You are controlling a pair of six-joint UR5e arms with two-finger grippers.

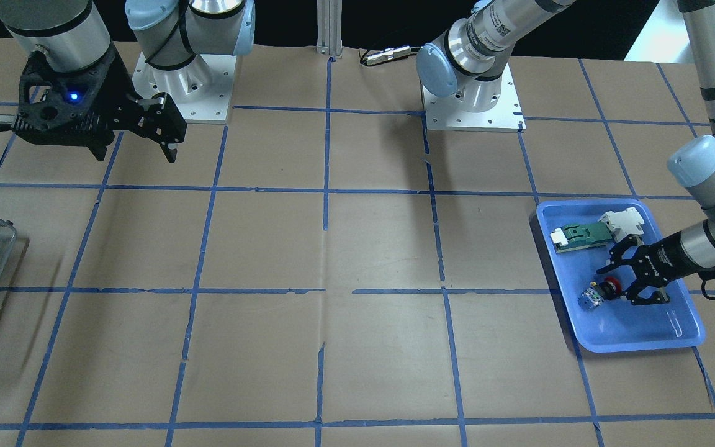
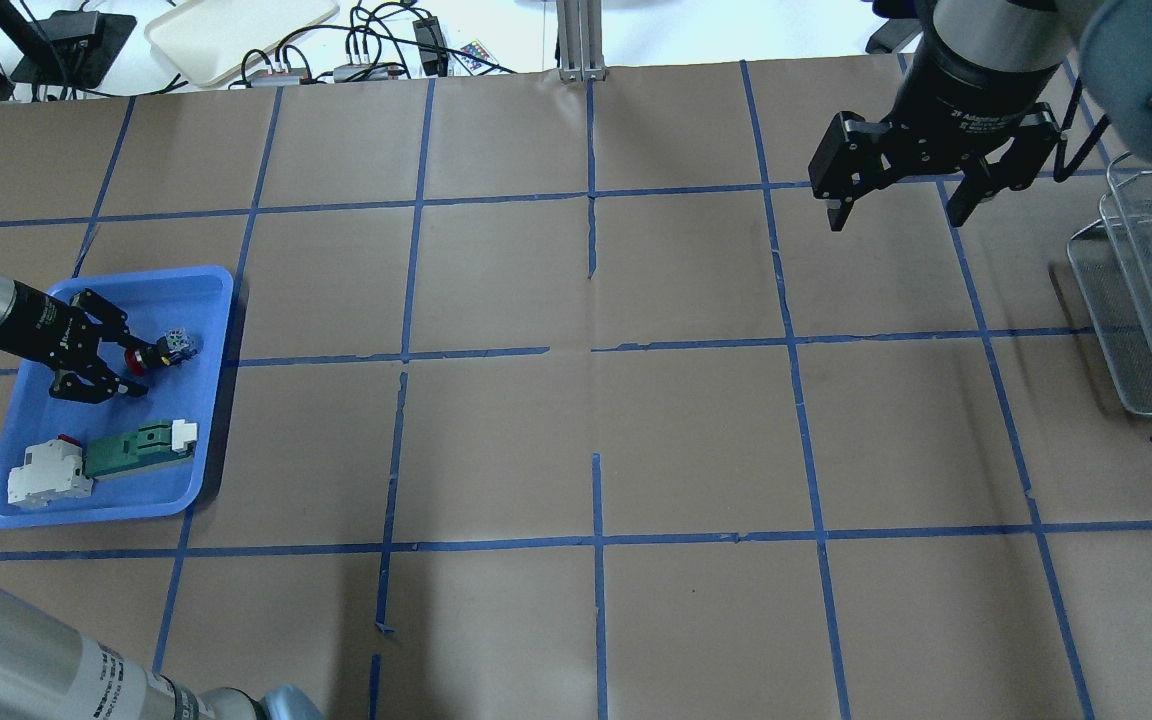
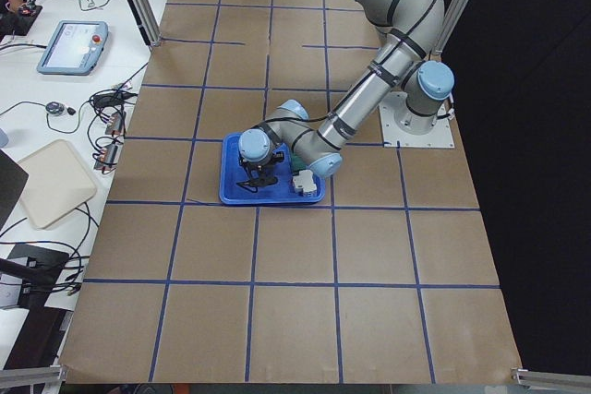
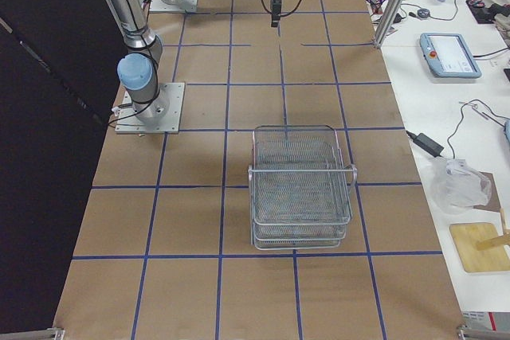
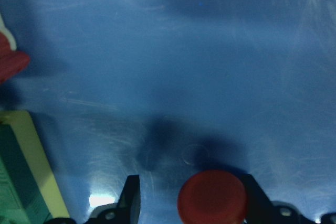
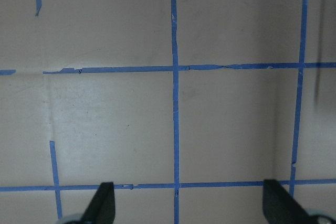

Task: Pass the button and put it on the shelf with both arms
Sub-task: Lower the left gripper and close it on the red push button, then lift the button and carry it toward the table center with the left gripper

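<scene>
Brown paper table — blue tape grid

The button is lying on its side, its red mushroom cap pointing at the left gripper and its black collar and blue-grey block pointing away from it. The cap is sitting between that gripper's spread fingertips; in the left wrist view it is lying closer to one finger than to the other. The shelf, see-through, tiered and round-cornered, is standing upright, well apart from the right gripper and off to its outer side.
</scene>
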